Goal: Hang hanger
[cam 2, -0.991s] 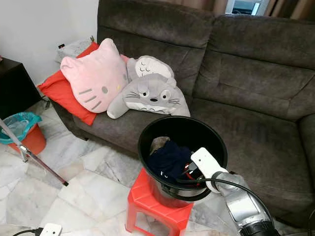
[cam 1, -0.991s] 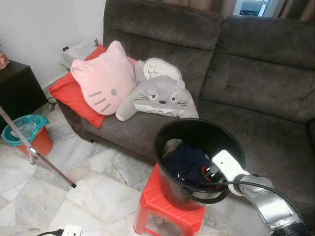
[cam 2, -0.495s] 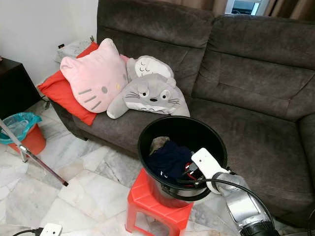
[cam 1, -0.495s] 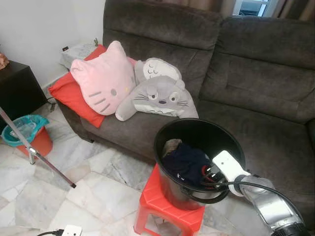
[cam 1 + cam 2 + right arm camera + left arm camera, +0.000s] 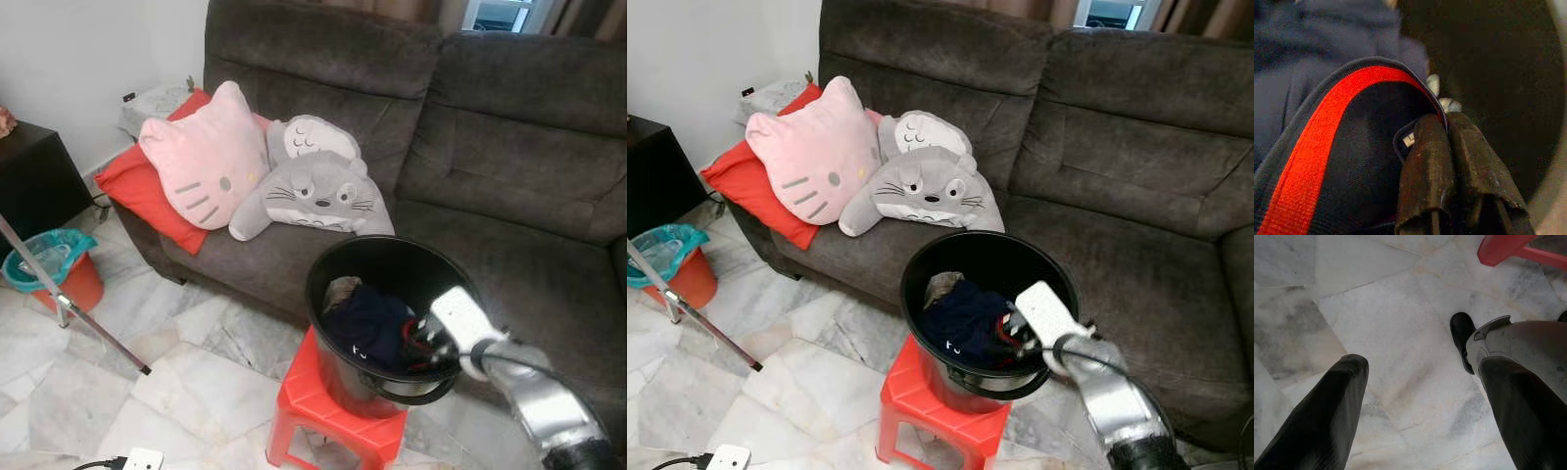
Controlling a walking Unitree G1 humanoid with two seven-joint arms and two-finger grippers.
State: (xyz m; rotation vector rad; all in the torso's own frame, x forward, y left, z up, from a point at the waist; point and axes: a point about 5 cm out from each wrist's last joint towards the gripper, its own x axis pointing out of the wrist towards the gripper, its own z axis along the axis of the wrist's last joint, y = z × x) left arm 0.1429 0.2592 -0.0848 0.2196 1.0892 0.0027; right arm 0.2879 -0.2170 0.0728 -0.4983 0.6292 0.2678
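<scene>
Now R arm reaching into black bucket (image 5: pixel 338 284), right gripper (image 5: pixel 1445 128) pinched on navy garment (image 5: pixel 1347 156), left gripper (image 5: pixel 1420 396) open.

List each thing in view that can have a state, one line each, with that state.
Bucket: upright on the red stool, no lid, holding clothes.
Dark garment: in the bucket, edge with red stripe pinched by the right gripper.
Right gripper: inside the bucket, jaws shut on the garment.
Left gripper: jaws open, empty, above the floor.
Red bin: upright on the floor, lined with a teal bag.
Cushions: propped against the sofa back.
</scene>
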